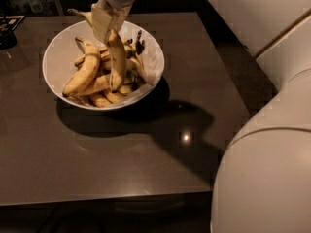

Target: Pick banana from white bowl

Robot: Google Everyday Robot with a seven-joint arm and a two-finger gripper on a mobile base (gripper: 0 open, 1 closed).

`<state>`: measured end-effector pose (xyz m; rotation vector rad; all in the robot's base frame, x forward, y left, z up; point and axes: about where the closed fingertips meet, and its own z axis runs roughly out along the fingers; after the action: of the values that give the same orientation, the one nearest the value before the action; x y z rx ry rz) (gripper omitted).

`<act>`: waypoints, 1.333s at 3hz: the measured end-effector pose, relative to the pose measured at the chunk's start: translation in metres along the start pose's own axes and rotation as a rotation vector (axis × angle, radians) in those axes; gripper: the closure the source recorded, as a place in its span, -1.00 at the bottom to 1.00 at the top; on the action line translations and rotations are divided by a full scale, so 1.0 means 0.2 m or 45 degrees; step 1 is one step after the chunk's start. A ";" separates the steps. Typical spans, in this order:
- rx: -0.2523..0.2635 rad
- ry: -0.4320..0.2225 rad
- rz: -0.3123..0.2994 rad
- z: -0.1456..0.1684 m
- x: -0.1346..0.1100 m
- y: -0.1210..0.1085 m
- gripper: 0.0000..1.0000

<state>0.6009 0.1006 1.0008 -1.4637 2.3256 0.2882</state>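
The white bowl [54, 62] is set toward the far left corner of the tabletop [121, 169]. The banana [116, 62] hangs upright over the other bananas [85, 74], its upper end pinched by the gripper [109, 28] fingers [101, 23]. It is judged light, soft and easily bruised; a stem-end hold is favoured.

The bowl [57, 57] sits on the table [121, 164] toward its left rear part, well apart from the near edge, with a heap of bananas [104, 98] in it. The gripper [108, 27] is above the bowl's rear half, closed on the upper end of the banana [116, 59], which hangs almost upright from it with its lower end among the heap (just right of a big curved banana [83, 74] lying along the bowl's left side). The robot's arm [267, 178] fills the near right corner, in front of the table's right edge.
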 end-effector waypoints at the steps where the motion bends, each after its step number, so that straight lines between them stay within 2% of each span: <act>1: -0.026 -0.066 0.001 -0.05 0.07 0.03 1.00; 3: -0.068 -0.186 0.020 -0.12 0.22 0.09 1.00; 4: -0.069 -0.189 0.024 -0.12 0.23 0.09 1.00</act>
<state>0.5624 0.0617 1.0022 -1.3957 2.2304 0.4524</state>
